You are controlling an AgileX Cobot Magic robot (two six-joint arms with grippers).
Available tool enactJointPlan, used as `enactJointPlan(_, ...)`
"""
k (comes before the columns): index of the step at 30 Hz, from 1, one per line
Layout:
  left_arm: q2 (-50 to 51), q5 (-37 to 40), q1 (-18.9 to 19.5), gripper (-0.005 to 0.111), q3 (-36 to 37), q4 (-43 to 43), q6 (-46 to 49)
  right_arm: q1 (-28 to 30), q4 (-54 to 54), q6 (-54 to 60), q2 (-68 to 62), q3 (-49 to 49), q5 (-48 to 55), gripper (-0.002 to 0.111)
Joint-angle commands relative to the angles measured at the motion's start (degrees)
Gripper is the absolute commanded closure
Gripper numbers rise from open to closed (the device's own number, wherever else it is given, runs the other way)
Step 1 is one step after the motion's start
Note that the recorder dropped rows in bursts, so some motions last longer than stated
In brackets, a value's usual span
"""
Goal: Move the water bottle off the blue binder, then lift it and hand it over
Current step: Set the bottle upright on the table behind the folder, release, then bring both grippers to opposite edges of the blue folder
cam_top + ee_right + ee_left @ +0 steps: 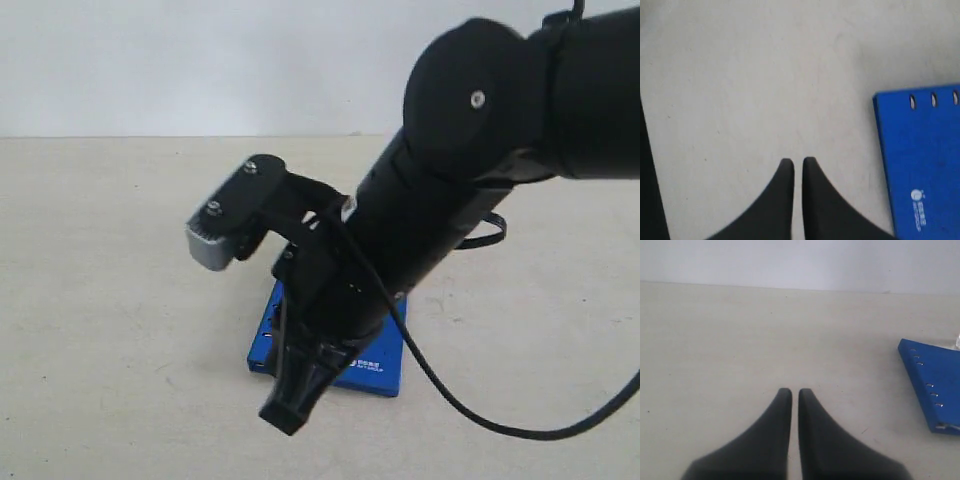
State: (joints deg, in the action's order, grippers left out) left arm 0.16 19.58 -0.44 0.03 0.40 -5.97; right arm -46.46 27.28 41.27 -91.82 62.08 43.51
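Right gripper [798, 161] is pinched to a thin slit with nothing in it, just off the logo corner of the blue binder [385, 368] on the bench [100, 300]. In the exterior view the binder's about 1 o'clock from its tips, spine running roughly 1-to-7. Left gripper [794, 392] is the same, empty. The water bottle's hidden behind the arm, so I can't place it. Right arm looks nearer.

even, soft indoor light, faint shadows, all three views slightly blurred and washed out.
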Motion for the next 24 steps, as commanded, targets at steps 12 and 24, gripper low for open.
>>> enactJointPlan(12, -0.2, -6.0, -0.2, 0.102, 0.0, -49.1, -11.9, 14.3, 11.8, -10.7, 3.4, -23.0, -19.2, 0.109)
enactJointPlan(24, 17.5, 0.0, -0.2, 0.102, -10.5, -47.4, 26.4, 25.5, 26.5, -6.2, 3.2, -23.1, -18.9, 0.077)
